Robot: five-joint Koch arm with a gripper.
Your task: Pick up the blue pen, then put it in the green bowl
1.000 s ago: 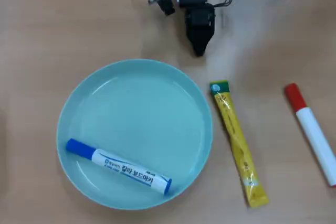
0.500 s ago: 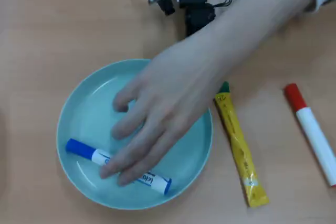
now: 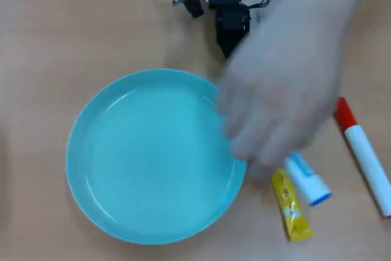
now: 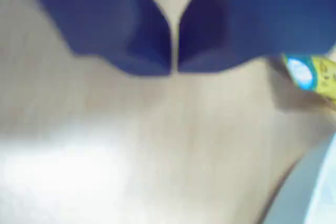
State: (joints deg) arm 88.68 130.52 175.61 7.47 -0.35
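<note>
Gone from the green bowl (image 3: 122, 169) is the blue pen (image 3: 308, 181), which lay across its lower part a second ago; a person's hand (image 3: 281, 108), blurred with motion, now carries it out past the bowl's right rim, over the yellow sachet (image 3: 291, 209). Closest to me, the wrist view shows my gripper (image 4: 173, 69) clenched on nothing, the two jaws meeting with only a thin slit between them above bare wood. Just beyond, at the right edge of that view, the sachet's end peeks in, and the bowl's pale rim cuts the lower right corner. From overhead I sit at the top edge of the table (image 3: 36, 41), tip pointing down toward the bowl, partly hidden by the hand. Farther out, the bowl's inside is all clear. The red-capped marker (image 3: 363, 154) lies near the right edge, apart from the sachet.
</note>
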